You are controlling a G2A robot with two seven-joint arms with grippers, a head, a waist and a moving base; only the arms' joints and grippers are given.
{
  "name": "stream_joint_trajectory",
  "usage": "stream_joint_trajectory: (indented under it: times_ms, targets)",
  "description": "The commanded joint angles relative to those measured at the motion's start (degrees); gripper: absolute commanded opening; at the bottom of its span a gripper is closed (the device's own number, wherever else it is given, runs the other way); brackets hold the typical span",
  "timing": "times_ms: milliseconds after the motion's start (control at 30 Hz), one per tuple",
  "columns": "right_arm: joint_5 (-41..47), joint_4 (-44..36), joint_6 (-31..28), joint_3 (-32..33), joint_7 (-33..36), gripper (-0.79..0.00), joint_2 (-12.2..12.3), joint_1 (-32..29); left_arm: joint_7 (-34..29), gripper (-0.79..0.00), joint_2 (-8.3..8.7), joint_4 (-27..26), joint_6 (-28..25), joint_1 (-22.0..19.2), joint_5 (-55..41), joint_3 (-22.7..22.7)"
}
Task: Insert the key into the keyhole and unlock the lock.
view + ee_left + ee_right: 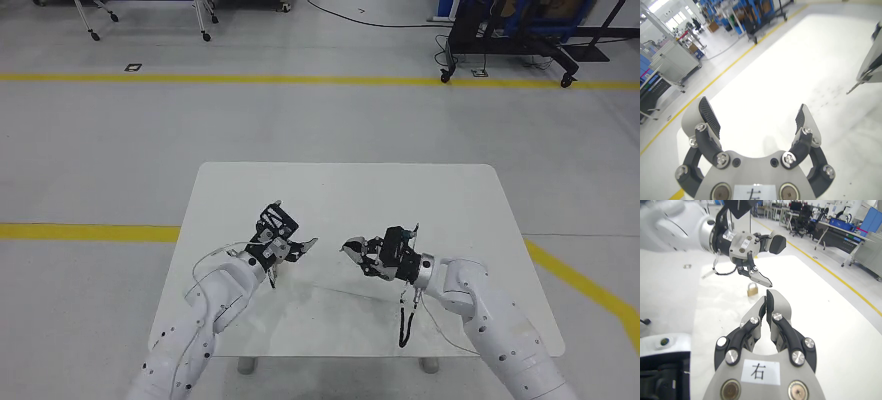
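Left gripper [753,102], fingers spread and empty, hovers over the padlock [752,291] sitting on the bench [450,190] well inside its edges; right gripper [767,293] fingers pinch the key [853,88]; advise left grasps padlock body, presenting keyhole squarely, before blade alignment.

Left gripper [753,104] had brushed metal plates and matt black ribbed pads [710,117]. The padlock [752,291] just beyond the right gripper [767,294] looked brass with a silvery shackle. The key [852,89] at its tips was bare metal. The table [772,75] was smooth white, scuffed ahead.
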Motion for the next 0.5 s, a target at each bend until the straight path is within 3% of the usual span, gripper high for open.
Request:
stream_joint_trajectory:
  times_ms: [0,100,367,467]
  targets:
    - [8.58,-0.99,-0.29,0.69,2.21,-0.785,-0.01,1.04,2.45,0.000,0.60,-0.23,-1.52,2.27,-4.02,-5.35]
    - [15.57,-2.02,0.17,1.42,7.91,-0.785,0.20,2.87,1.79,0.000,0.84,-1.10,-3.49,3.33,-6.51,-6.80]
    - [15.57,-2.02,0.17,1.42,7.91,-0.785,0.20,2.87,1.79,0.000,0.84,-1.10,-3.49,3.33,-6.51,-6.80]
    - [17.57,-1.63,0.44,1.11,8.00,-0.785,0.14,2.32,4.86,0.000,0.79,-1.72,-6.64,4.01,-9.88,-6.07]
